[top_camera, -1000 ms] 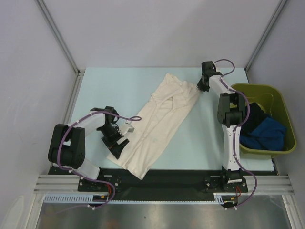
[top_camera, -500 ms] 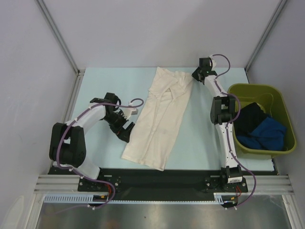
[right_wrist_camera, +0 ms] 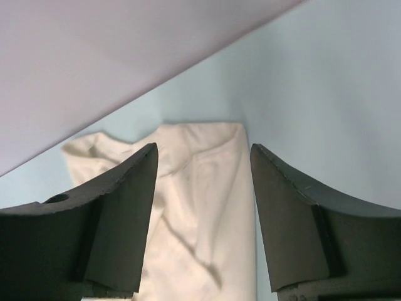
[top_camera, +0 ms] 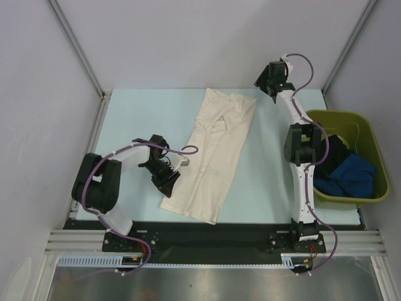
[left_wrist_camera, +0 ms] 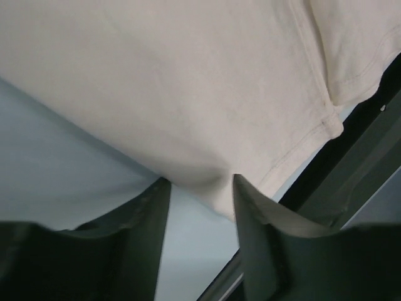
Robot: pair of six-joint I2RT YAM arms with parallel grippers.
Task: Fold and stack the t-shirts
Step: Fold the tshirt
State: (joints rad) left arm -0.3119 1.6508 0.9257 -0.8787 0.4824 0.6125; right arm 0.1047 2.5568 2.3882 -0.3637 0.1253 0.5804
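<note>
A cream t-shirt (top_camera: pixel 216 153) lies lengthwise on the pale blue table, folded narrow, with its collar end at the back. My left gripper (top_camera: pixel 168 182) is low at the shirt's near-left edge. In the left wrist view its jaws (left_wrist_camera: pixel 199 182) stand partly apart, and the cream t-shirt's (left_wrist_camera: pixel 188 81) edge bulges in between the tips. My right gripper (top_camera: pixel 263 83) hangs open above the table's back right, beside the shirt's far end. Between its fingers the right wrist view (right_wrist_camera: pixel 203 150) shows the cream t-shirt (right_wrist_camera: pixel 194 219) below, untouched. A blue t-shirt (top_camera: pixel 352 172) and a black t-shirt (top_camera: pixel 332 150) lie in the bin.
An olive-green bin (top_camera: pixel 341 115) stands at the table's right edge, next to the right arm. A black rail (left_wrist_camera: pixel 376 144) runs along the near edge, just past the shirt's hem. White walls close in the back and sides.
My right gripper opened, let go of the shirt's far end and rose toward the back. The shirt now lies straighter. My left gripper moved onto the near-left edge and its jaws narrowed.
</note>
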